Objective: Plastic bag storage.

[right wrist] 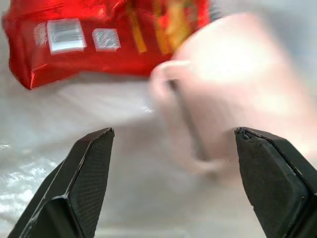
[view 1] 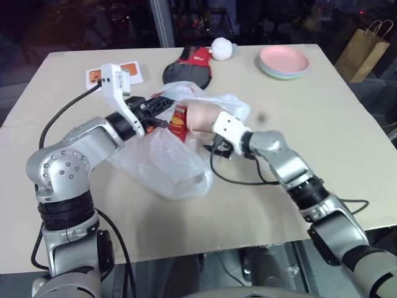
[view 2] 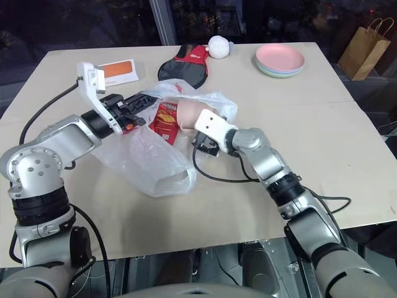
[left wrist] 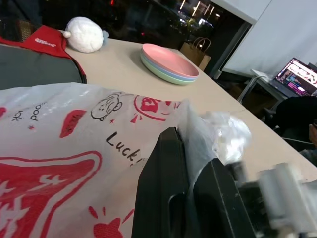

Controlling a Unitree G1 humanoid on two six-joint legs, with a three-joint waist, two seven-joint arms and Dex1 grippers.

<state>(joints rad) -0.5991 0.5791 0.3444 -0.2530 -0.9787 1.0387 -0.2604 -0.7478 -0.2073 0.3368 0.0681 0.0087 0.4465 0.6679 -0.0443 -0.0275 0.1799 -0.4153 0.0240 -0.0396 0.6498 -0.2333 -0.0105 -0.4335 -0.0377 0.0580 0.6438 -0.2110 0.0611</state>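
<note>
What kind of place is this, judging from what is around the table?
Probably an office or lab, seen at night. A plain table stands by dark windows with city lights behind them, an open laptop sits on a desk off to the side, and a brown paper bag stands on the floor.

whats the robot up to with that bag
It is packing things into the plastic bag lying on the table. The left gripper is shut on the bag's edge, holding its mouth up. The right gripper is open at the bag's mouth, right behind a pink mug and a red snack packet that already sit inside. It grips neither.
</note>
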